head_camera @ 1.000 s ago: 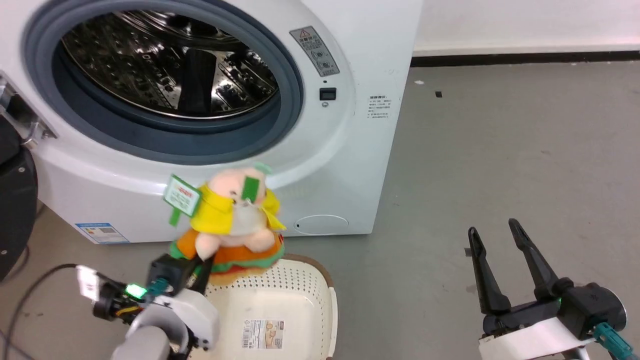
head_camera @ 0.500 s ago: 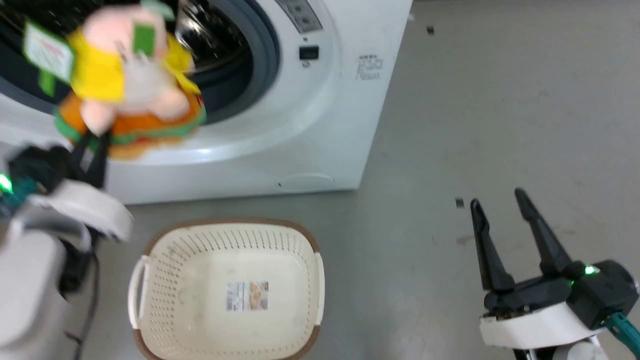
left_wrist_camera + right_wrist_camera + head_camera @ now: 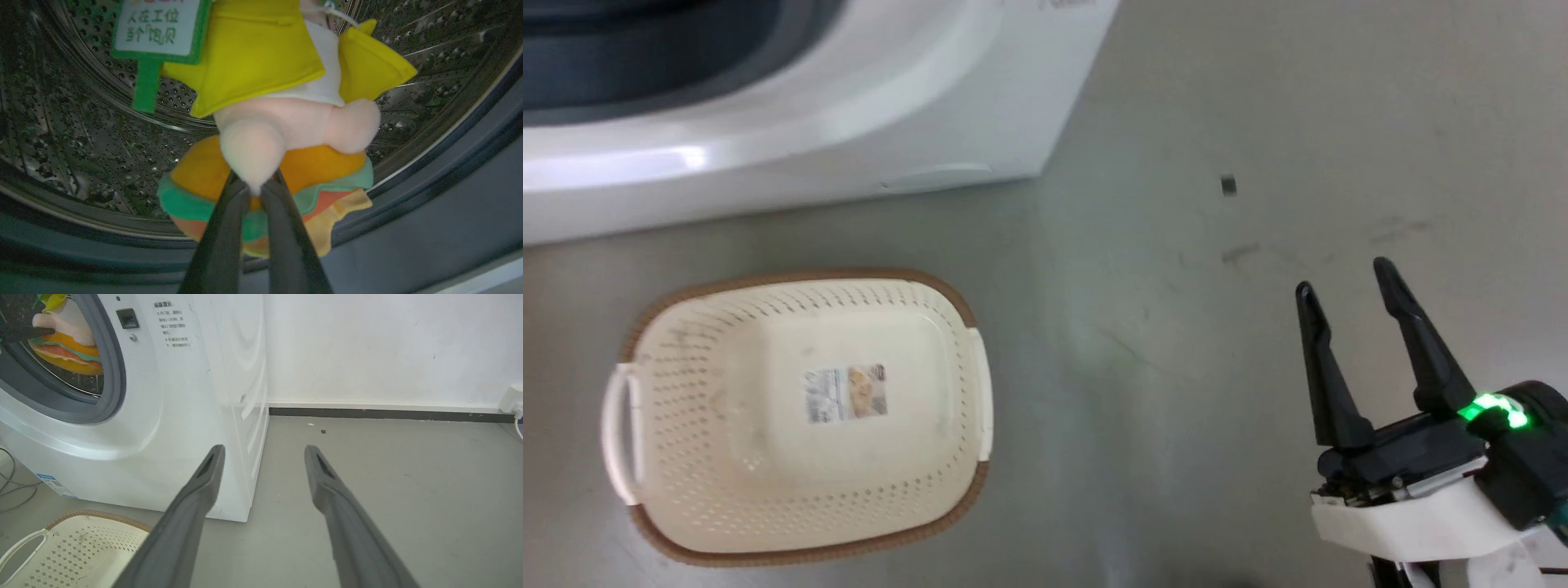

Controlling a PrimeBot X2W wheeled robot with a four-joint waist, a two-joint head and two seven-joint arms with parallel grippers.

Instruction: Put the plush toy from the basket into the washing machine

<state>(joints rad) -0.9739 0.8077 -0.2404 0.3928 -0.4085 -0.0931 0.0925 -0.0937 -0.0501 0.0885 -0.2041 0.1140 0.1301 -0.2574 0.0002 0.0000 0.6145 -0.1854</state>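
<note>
Right hand (image 3: 1343, 274) is black, its wrist (image 3: 1388, 523) white.

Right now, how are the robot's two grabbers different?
The left gripper is shut on the plush toy, pinching its pale pink limb. The right gripper is open and holds nothing. The left gripper points into the steel drum of the washing machine, while the right gripper hangs over the grey floor beside it. Both have two long dark fingers.
</note>
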